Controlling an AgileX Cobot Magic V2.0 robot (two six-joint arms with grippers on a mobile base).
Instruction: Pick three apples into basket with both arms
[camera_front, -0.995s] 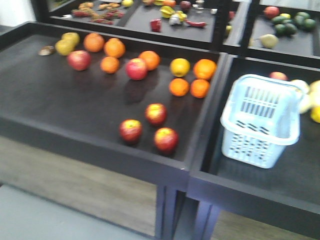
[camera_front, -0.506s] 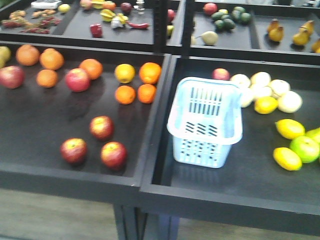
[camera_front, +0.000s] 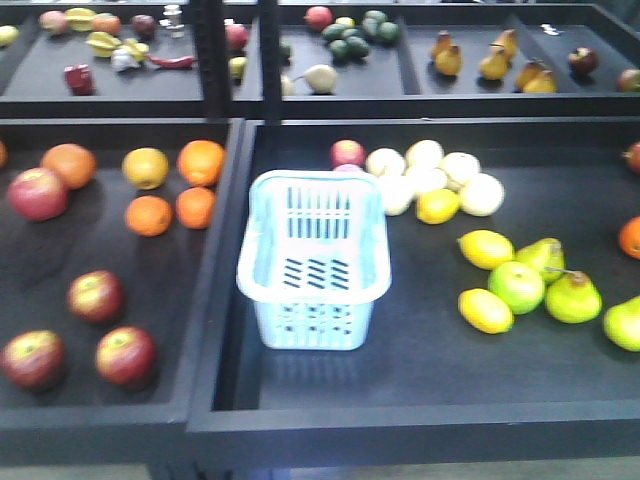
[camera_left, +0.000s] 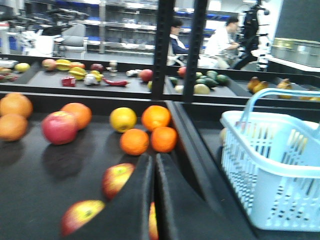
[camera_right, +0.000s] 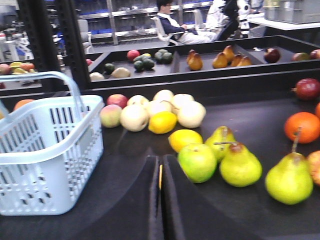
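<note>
Both pairs of jaws are clenched on nothing. The left gripper (camera_left: 152, 159) is held level in front of the left tray (camera_front: 60, 245), pointing toward the apples (camera_front: 95, 296). The right gripper (camera_right: 160, 160) is held level in front of the right tray (camera_front: 430, 345). Three apples cluster near-left. The one basket stands empty, just right of the divider. No pick seems begun; next the left jaws must open and descend on an apple.

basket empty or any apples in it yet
Empty: the basket shows only its bare slotted floor, and the three apples lie in the neighbouring tray.
</note>
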